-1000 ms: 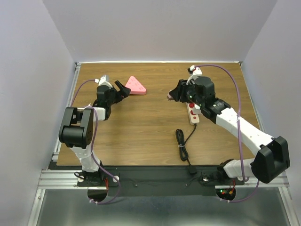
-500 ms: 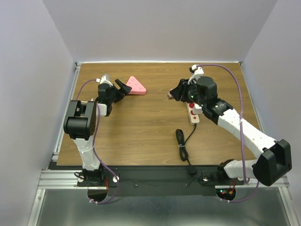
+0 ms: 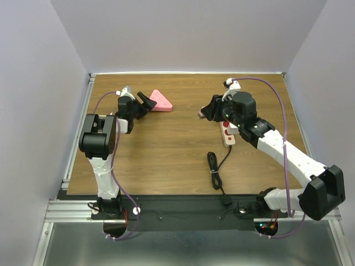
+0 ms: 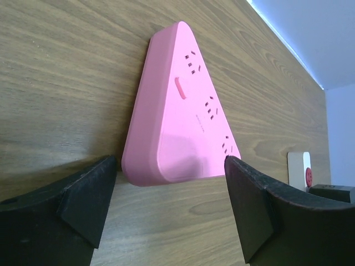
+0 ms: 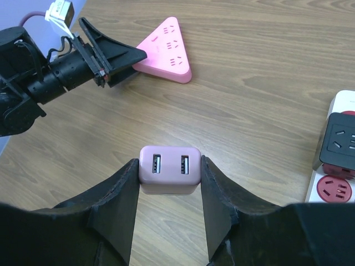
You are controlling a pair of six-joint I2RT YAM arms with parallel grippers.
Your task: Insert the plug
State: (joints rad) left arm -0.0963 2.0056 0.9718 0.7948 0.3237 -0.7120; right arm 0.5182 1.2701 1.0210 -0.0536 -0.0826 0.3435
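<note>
Plug (image 5: 169,172) in right pincer (image 5: 169,163); left pincer (image 4: 170,162) around pink socket block (image 4: 183,111).

Bright even light, soft shadow beside pink socket (image 4: 183,127), left gripper (image 4: 169,166) slightly blurred, top view sharp.

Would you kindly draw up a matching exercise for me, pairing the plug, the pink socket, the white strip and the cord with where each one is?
Things:
1. plug
2. pink socket
3. white strip
4. cord

Places:
A. bundled on the table, near its front edge
B. clamped in the right gripper
C. left of centre, just ahead of the open left gripper
D. right of centre, partly under the right arm

Pairs: 1-B, 2-C, 3-D, 4-A.
</note>
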